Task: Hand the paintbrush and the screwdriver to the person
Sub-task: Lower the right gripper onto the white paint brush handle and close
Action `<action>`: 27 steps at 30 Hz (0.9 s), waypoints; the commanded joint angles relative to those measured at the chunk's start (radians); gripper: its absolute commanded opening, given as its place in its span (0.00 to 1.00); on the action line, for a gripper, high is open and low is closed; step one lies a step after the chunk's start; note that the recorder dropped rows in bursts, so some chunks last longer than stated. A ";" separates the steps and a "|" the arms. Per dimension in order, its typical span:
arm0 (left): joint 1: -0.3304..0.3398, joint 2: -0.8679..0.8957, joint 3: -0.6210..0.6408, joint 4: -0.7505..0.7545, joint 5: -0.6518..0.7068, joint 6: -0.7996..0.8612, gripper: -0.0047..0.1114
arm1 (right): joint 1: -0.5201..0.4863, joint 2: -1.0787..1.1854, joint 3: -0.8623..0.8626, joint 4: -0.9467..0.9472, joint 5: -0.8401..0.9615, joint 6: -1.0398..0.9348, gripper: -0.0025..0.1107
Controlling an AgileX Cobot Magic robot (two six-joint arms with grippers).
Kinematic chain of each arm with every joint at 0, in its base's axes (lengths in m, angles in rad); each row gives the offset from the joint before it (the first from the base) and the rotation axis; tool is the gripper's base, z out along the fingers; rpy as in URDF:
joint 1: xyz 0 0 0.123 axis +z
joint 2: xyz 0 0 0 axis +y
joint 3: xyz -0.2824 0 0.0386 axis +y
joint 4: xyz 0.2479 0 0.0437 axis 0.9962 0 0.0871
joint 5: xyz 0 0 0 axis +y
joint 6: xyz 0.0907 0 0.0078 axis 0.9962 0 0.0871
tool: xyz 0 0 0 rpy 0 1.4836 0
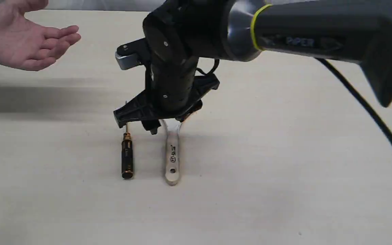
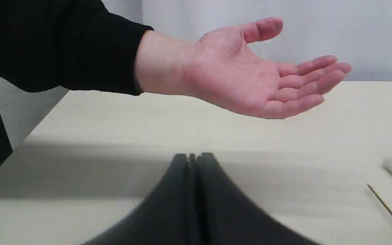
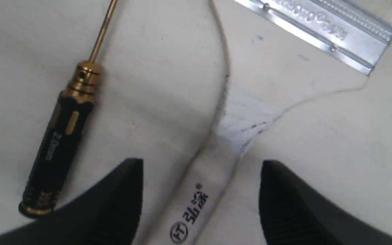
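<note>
Right wrist view: black right hand (image 3: 202, 163) hangs released astride the flat wooden-handled, silver-ferruled paintbrush (image 3: 196, 204), on the bench (image 1: 284, 170) just right of the slim black-and-gold screwdriver (image 3: 60, 143). An off-centre pinch could nudge that neighbour or swing the brush before the person's far-left palm (image 1: 22, 41).

Lab-like test bench, pale wood-grain tabletop (image 1: 284, 177), plain grey backdrop (image 2: 359, 34)

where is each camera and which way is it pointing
Exterior view: off the arms, looking down at the screwdriver, paintbrush and person's hand; right arm shows.
Left wrist view: low over the table, facing the open palm; shut left gripper shows.
Right wrist view: looking down at the paintbrush handle between the fingers of the open right gripper.
Shared: tools in exterior and right wrist; hand in exterior and left wrist.
</note>
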 commanded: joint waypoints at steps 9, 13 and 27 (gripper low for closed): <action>-0.006 -0.002 0.002 -0.002 -0.012 -0.002 0.04 | 0.001 0.100 -0.014 -0.033 -0.053 0.145 0.49; -0.006 -0.002 0.002 -0.002 -0.012 -0.002 0.04 | -0.003 0.133 -0.014 -0.037 -0.093 0.194 0.49; -0.006 -0.002 0.002 -0.002 -0.012 -0.002 0.04 | -0.039 0.178 -0.014 -0.054 -0.121 0.248 0.28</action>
